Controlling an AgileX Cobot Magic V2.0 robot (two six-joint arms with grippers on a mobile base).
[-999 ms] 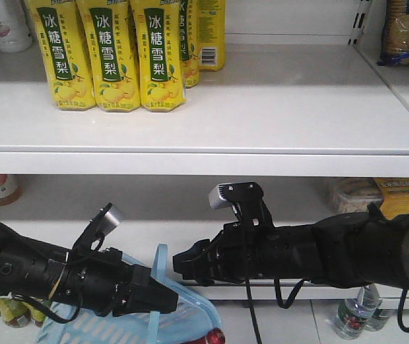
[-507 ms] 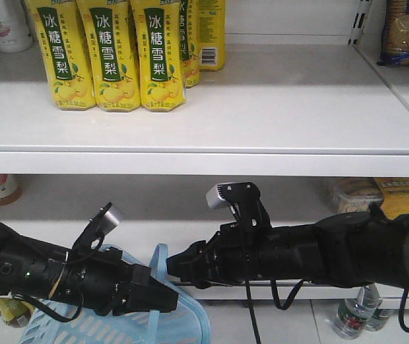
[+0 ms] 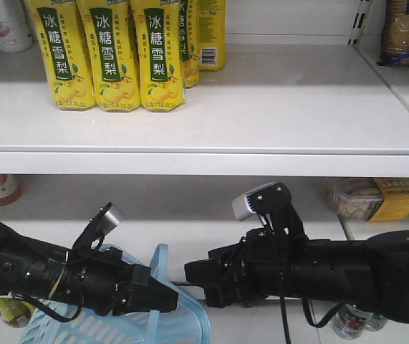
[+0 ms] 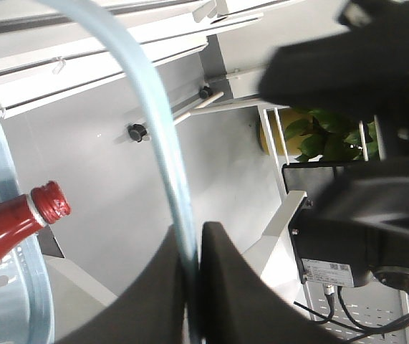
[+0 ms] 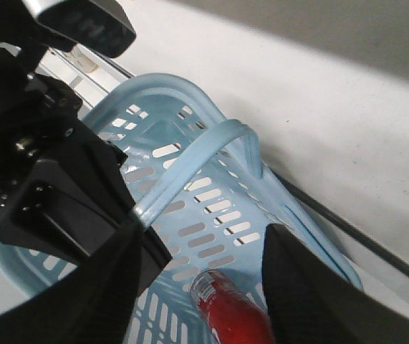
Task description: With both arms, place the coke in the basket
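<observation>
From the front, the left gripper sits at the pale blue handle of the basket, while the right gripper hangs just beside it, apart from the basket, its black arm reaching in from the right. Above them a white shelf carries yellow drink cartons. This view shows nothing of the coke.

The left wrist view fills that gap: the two dark fingers are pinched together on the thin handle, which curves up between them, and the coke pokes in from the left edge, red neck and ribbed red cap tilted upward, against the basket's rim.

The right wrist view looks down into the basket. There the coke lies inside on the slotted floor, cap pointing up the frame, below the handle. The left gripper clasps the handle at its lower end. The right gripper's own fingers stand spread wide with nothing between them, the bottle showing through the gap, well below
</observation>
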